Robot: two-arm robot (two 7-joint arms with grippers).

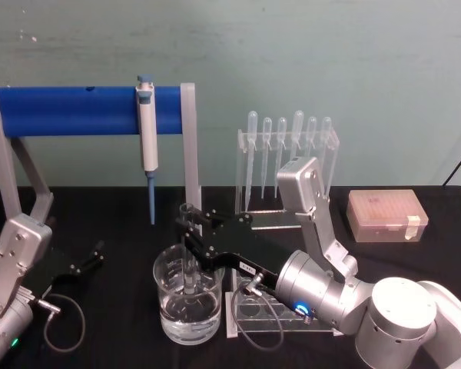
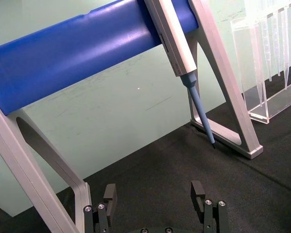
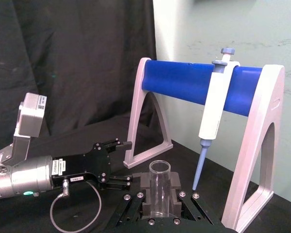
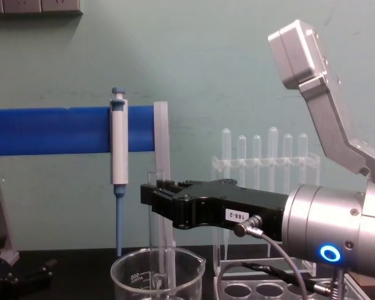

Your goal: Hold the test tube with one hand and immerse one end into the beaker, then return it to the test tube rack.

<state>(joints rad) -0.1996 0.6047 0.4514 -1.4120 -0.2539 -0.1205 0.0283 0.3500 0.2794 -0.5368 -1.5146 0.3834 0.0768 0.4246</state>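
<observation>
Test tube [image 1: 190, 247]: clear, smooth glass cylinder with an open round rim.
Tube axis: upright and vertical. The rim points to 12 o'clock and the lower end to 6 o'clock.
Tube place: centred over the beaker [image 1: 167, 314], with its lower part down inside the beaker's mouth. I cannot tell whether the tip reaches the liquid.
Beaker: wide clear glass with thin walls, a pour spout and faint white marks. Clear liquid fills its lower part. It stands on the black cloth [image 1: 115, 219].
Right gripper [image 1: 190, 233]: two matte black fingers and a small white label, on a brushed silver cylindrical wrist with a glowing blue ring.
Right arm pose: it comes in from 4 o'clock of the beaker. The wrist lies nearly level, and the fingers reach toward 10 o'clock above the beaker's rim.
Right grip: narrow, with the pads pressed on either side of the tube's upper part, just below the rim.
Left gripper [image 1: 87, 261]: black, low by the cloth at 9 o'clock of the beaker and well apart from it. Its fingers are spread wide with nothing between them.
Rack [image 1: 286, 319]: clear plastic with round holes, just beside the beaker at 3 o'clock, under the right wrist.
Stand [image 1: 69, 110]: round blue bar on grey legs, at 11 o'clock of the beaker.
Micropipette [image 1: 147, 138]: pale grey body hanging from the bar, with its slim blue tip pointing down.
</observation>
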